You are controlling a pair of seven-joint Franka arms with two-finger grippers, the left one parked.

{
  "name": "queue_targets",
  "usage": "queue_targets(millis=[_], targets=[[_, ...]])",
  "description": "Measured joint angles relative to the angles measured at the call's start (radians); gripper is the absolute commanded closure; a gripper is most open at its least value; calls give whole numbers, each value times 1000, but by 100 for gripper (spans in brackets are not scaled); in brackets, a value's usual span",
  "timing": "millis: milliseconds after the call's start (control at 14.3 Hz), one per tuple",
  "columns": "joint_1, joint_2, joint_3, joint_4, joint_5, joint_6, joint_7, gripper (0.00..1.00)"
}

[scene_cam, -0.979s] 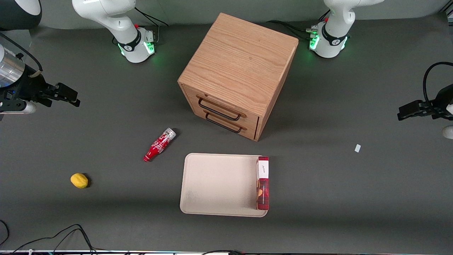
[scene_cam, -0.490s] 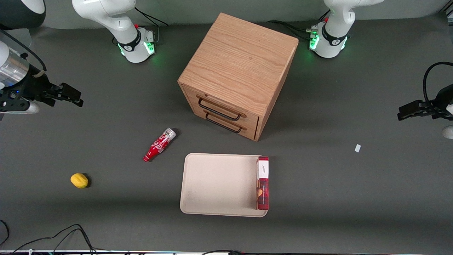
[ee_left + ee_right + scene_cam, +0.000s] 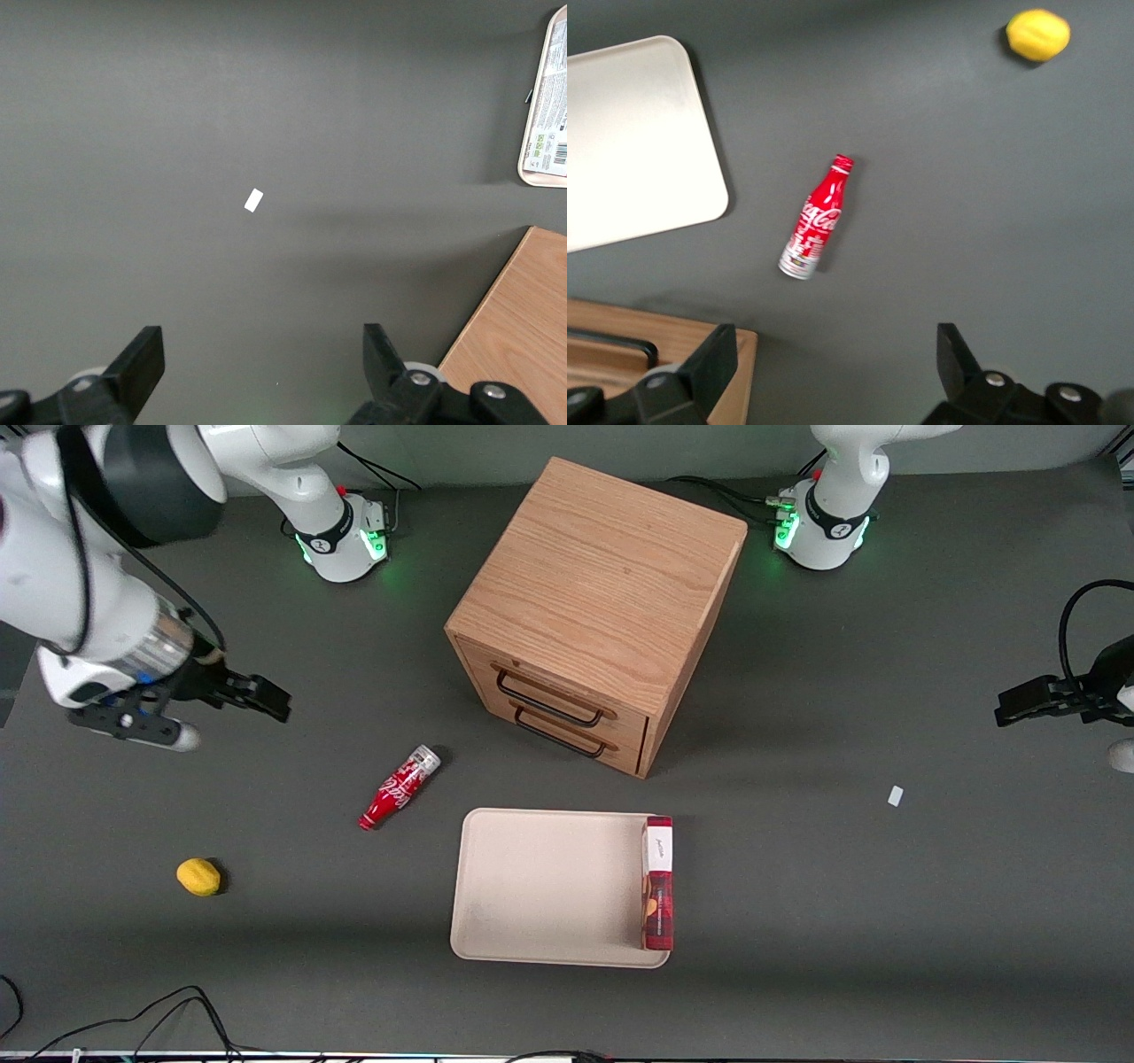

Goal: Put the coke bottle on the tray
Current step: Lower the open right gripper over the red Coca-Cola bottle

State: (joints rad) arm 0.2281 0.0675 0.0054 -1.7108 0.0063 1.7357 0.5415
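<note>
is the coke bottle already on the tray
No, the coke bottle lies on its side on the bare table beside the tray, apart from it, with the open pincer off toward the working arm's end.

Dark grey matte bench top (image 3: 886,921). Small slim red contour coke bottle (image 3: 398,786), white script logo, silvery base, red cap. Large flat beige rectangular tray (image 3: 540,886), plain, no pattern. Flat red-and-white rectangular box (image 3: 657,882): white band at one end, dark red plaid-like print on the rest. Light oak-grain wooden drawer cabinet (image 3: 595,607) with black wire handles. Small yellow lemon-shaped fruit (image 3: 198,876). Tiny white paper scrap (image 3: 895,795). Black two-finger gripper (image 3: 270,702) on white arm with silver wrist ring, over the working arm's end of the bench, fingers spread. Arm bases white, green lights.
</note>
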Motion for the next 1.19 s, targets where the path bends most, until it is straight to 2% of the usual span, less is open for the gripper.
queue_targets(millis=[350,769,1189], targets=[[1,107,21,-20,0,102,134,0],[1,168,23,-209,3,394,244,0],[3,294,46,-307,4,615,324,0]])
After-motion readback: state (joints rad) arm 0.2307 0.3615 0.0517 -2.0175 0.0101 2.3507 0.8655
